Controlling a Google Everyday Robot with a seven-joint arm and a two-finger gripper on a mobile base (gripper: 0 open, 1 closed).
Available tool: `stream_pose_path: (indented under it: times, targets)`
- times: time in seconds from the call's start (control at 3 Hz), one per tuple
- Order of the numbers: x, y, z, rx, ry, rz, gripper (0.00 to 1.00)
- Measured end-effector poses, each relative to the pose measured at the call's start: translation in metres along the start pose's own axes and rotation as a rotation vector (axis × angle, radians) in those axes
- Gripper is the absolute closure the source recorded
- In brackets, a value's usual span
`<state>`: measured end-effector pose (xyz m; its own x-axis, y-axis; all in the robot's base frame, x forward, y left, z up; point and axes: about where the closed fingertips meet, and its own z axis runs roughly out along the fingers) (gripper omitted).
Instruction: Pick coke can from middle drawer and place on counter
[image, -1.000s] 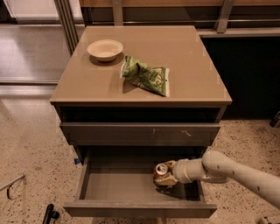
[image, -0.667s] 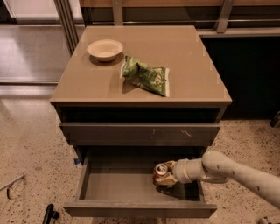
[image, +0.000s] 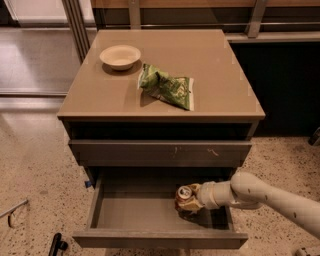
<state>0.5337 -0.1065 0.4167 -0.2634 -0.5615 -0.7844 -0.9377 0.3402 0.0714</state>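
End effector (image: 190, 201) has just clamped on coke can (image: 183, 193), label unreadable, in middle drawer (image: 132, 212).

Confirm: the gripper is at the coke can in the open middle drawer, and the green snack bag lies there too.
Wrong: the camera view shows the green snack bag on the counter. The gripper is at the coke can in the open middle drawer.
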Motion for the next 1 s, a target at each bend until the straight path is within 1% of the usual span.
stream_pose_path:
  times: [0.33, 0.67, 1.0]
  targets:
    - [-0.012, 0.008, -0.011, -0.048, 0.01, -0.045, 1.0]
    - [-0.044, 0.03, -0.054, -0.148, 0.025, -0.082, 1.0]
    - [-0.092, 0.049, -0.104, -0.175, 0.027, -0.084, 1.0]
